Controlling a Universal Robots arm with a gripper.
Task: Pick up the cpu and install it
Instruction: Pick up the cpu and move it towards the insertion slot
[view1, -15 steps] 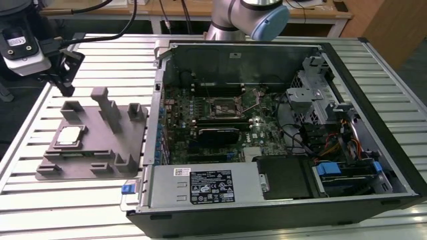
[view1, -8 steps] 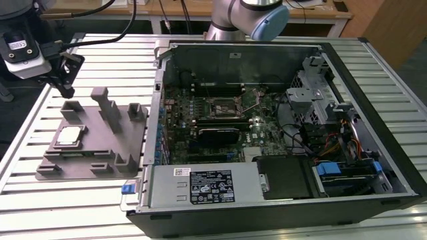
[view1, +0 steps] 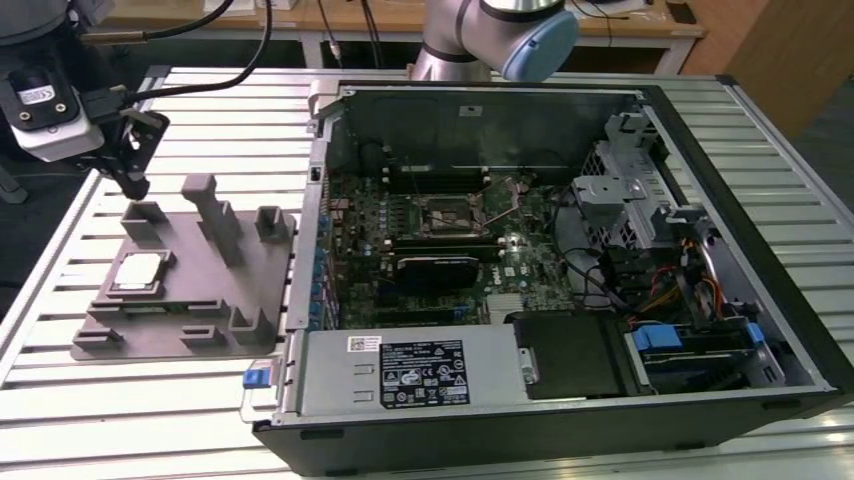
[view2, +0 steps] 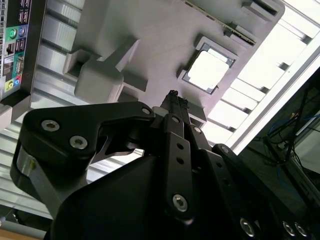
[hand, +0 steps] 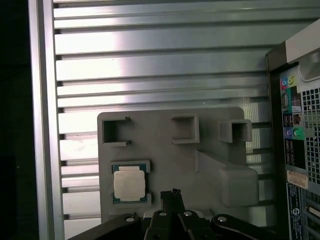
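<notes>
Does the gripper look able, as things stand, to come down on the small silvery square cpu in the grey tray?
Probably yes. The small silvery square cpu lies uncovered in a pocket of the grey plastic tray, the gripper hangs above the tray beside it, and nothing stands between them.

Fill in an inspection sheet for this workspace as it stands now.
Surface: slatted metal table, carrying a grey tray and an open computer case.
Job's things: processor chip lies flat in its pocket in the tray, not picked up. The socket sits on the board inside the case; whether it is open cannot be told.
Clutter: nothing seen.
Gripper: gripper is shut and empty. It hangs above the tray's far end, apart from the chip.
Cables: coloured wires are bundled inside the case, on the exterior view's right.
Surroundings: wooden bench stands behind the table.
</notes>
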